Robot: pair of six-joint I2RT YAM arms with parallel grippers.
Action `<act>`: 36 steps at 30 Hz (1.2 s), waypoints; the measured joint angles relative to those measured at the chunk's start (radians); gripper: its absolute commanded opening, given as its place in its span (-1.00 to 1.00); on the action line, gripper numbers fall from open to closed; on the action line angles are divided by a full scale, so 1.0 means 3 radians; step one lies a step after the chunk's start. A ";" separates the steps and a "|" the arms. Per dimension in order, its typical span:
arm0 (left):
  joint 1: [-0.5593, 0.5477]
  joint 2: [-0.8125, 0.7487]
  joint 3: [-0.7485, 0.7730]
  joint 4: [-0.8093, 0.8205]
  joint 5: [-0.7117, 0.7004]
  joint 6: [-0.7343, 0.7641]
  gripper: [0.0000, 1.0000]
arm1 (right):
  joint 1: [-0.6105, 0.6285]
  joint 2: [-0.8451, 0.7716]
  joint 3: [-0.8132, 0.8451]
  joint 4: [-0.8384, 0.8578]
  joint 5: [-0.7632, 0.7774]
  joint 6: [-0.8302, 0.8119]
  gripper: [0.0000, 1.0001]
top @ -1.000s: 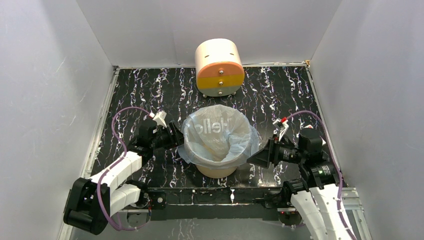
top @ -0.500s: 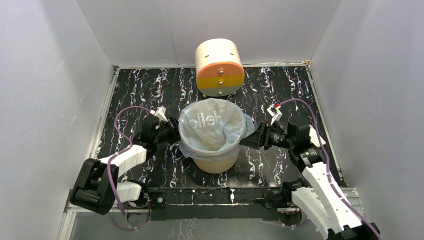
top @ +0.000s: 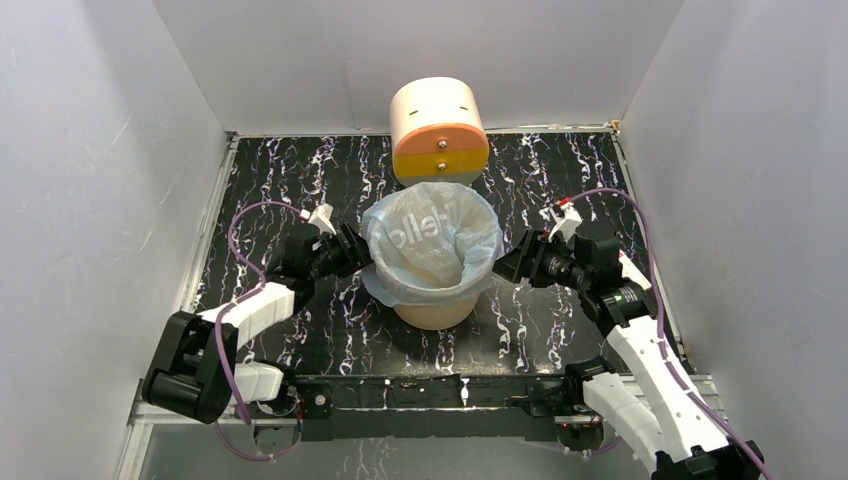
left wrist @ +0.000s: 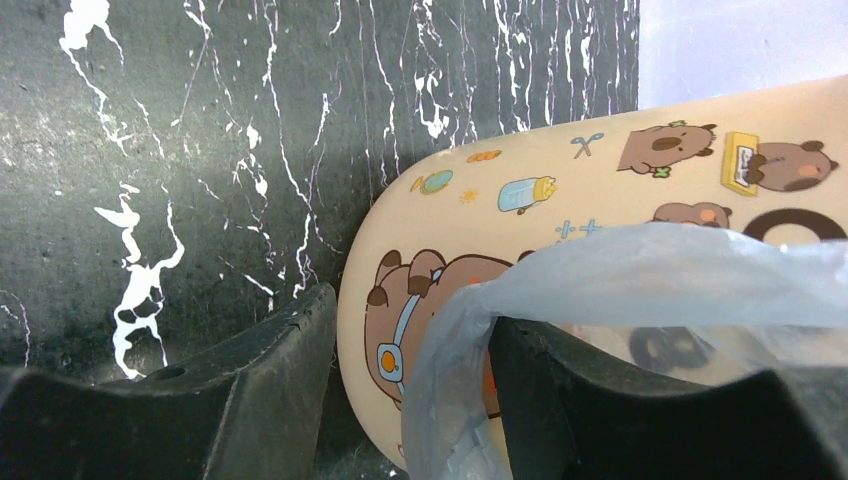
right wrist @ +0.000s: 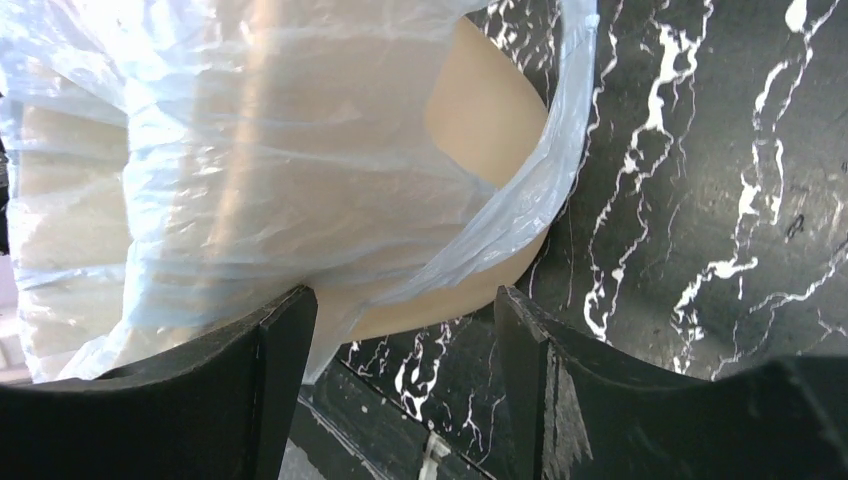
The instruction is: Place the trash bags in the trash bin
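The left gripper point(left wrist: 410, 320) sits at the left side of the trash bin point(top: 437, 314) with its two fingers spread wide, and the right gripper point(right wrist: 405, 300) sits at the bin's right side, spread wide too. A loose edge of the trash bags point(top: 430, 245) hangs between each pair of fingers, but it is hard to tell if any finger touches it. The trash bags line the inside of the bin and fold over its rim, hiding the rim, and the bin and both grippers are now closer to the cream cylinder point(top: 438, 135) behind the bin than a second ago.
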 measured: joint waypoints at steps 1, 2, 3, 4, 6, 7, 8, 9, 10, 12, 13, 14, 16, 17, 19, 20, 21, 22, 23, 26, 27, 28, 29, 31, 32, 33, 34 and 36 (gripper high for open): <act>0.0000 -0.0003 -0.0019 0.0020 0.0009 -0.0004 0.10 | 0.0000 -0.0010 -0.0001 -0.0043 -0.0011 -0.0005 0.57; 0.0000 -0.0003 -0.0027 0.0024 0.0019 -0.0005 0.11 | 0.0000 -0.0015 -0.0001 -0.0109 -0.0013 -0.0013 0.62; 0.0000 -0.0003 -0.0037 0.0034 0.0034 -0.0004 0.11 | 0.0000 -0.0019 -0.0001 -0.0188 0.0000 -0.0011 0.65; 0.0000 -0.0004 -0.0043 0.0043 0.0052 -0.0004 0.11 | 0.0000 -0.0027 -0.0001 -0.0290 0.0039 -0.0009 0.67; 0.0000 -0.0015 -0.0062 0.0046 0.0070 -0.0004 0.11 | 0.0001 -0.0065 0.0001 -0.0518 0.0163 -0.0017 0.62; 0.0000 -0.0027 -0.0075 0.0043 0.0074 -0.0005 0.11 | 0.0001 -0.0102 0.0008 -0.0652 0.0215 -0.0017 0.60; 0.0000 -0.0038 -0.0085 0.0043 0.0078 -0.0005 0.12 | 0.0001 -0.0146 0.0017 -0.0773 0.0221 -0.0023 0.59; 0.0000 -0.0057 -0.0099 0.0045 0.0084 -0.0005 0.12 | 0.0000 -0.0210 0.0022 -0.0849 0.0189 -0.0029 0.58; 0.0000 -0.0080 -0.0117 0.0043 0.0086 -0.0005 0.12 | 0.0000 -0.0282 0.0031 -0.0903 0.0139 -0.0028 0.58; 0.0000 -0.0126 -0.0144 0.0037 0.0086 -0.0004 0.13 | 0.0000 -0.0427 0.0060 -0.0955 0.0018 -0.0014 0.55; 0.0000 -0.0154 -0.0159 0.0037 0.0085 -0.0003 0.13 | 0.0000 -0.0484 0.0069 -0.0958 -0.0062 -0.0013 0.53; 0.0000 -0.0179 -0.0172 0.0036 0.0085 -0.0001 0.13 | 0.0000 -0.0532 0.0078 -0.0956 -0.0156 -0.0011 0.49; 0.0000 -0.0195 -0.0177 0.0033 0.0089 0.0000 0.13 | 0.0001 -0.0591 0.0081 -0.0914 -0.0376 0.0027 0.40; 0.0000 -0.0195 -0.0177 0.0033 0.0090 -0.0001 0.13 | 0.0001 -0.0586 0.0072 -0.0866 -0.0470 0.0070 0.42; 0.0000 -0.0195 -0.0179 0.0034 0.0102 -0.0001 0.13 | 0.0036 -0.0542 0.0020 -0.0731 -0.0643 0.0164 0.49; 0.0000 -0.0193 -0.0179 0.0034 0.0109 -0.0001 0.13 | 0.0065 -0.0519 0.0009 -0.0711 -0.0668 0.0195 0.50; 0.0000 -0.0193 -0.0179 0.0033 0.0118 0.0000 0.13 | 0.0116 -0.0498 -0.0001 -0.0683 -0.0668 0.0226 0.49; 0.0000 -0.0193 -0.0179 0.0033 0.0123 0.0001 0.13 | 0.0186 -0.0490 -0.0020 -0.0621 -0.0669 0.0264 0.49; 0.0000 -0.0192 -0.0179 0.0034 0.0128 0.0003 0.13 | 0.0261 -0.0476 -0.0051 -0.0539 -0.0669 0.0310 0.49; 0.0000 -0.0182 -0.0188 0.0047 0.0144 -0.0004 0.13 | 0.0570 -0.0362 -0.0102 -0.0341 -0.0559 0.0427 0.49; 0.0000 -0.0178 -0.0189 0.0046 0.0148 -0.0004 0.13 | 0.0736 -0.0290 -0.0102 -0.0277 -0.0454 0.0453 0.49; 0.0000 -0.0177 -0.0189 0.0046 0.0148 -0.0004 0.13 | 0.0928 -0.0235 -0.0102 -0.0224 -0.0305 0.0482 0.49; 0.0000 -0.0177 -0.0189 0.0046 0.0149 -0.0003 0.13 | 0.1063 -0.0200 -0.0109 -0.0178 -0.0163 0.0516 0.47; 0.0000 -0.0177 -0.0189 0.0045 0.0150 -0.0003 0.12 | 0.1345 -0.0211 -0.0223 0.0017 0.0164 0.0670 0.46; 0.0000 -0.0177 -0.0189 0.0046 0.0150 -0.0004 0.12 | 0.1434 -0.0287 -0.0327 0.0153 0.0314 0.0782 0.47; 0.0000 -0.0174 -0.0191 0.0048 0.0151 -0.0006 0.11 | 0.1490 -0.0369 -0.0432 0.0264 0.0448 0.0890 0.50; 0.0000 -0.0170 -0.0192 0.0060 0.0158 -0.0015 0.11 | 0.1536 -0.0444 -0.0547 0.0387 0.0586 0.1007 0.53; 0.0000 -0.0160 -0.0198 0.0084 0.0160 -0.0029 0.11 | 0.1612 -0.0534 -0.0720 0.0534 0.0820 0.1186 0.54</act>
